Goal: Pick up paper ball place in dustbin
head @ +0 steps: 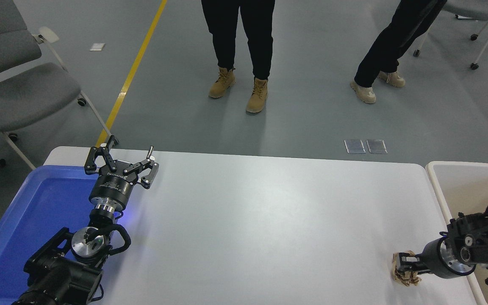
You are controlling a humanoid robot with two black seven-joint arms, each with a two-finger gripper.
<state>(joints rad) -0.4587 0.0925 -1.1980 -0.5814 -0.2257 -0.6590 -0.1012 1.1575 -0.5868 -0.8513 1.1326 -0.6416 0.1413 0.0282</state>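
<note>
My right end effector is down on the paper ball at the surface's near right corner, its fingers closed around the wad. The dustbin stands just beside the right edge. My left end effector is parked, fingers spread and holding nothing, at the far left by the blue tray.

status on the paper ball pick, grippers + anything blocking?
Left gripper parked open by the blue tray. Right gripper down on the paper ball at the table's near right corner; grip unclear. Dustbin just right, path clear.
</note>
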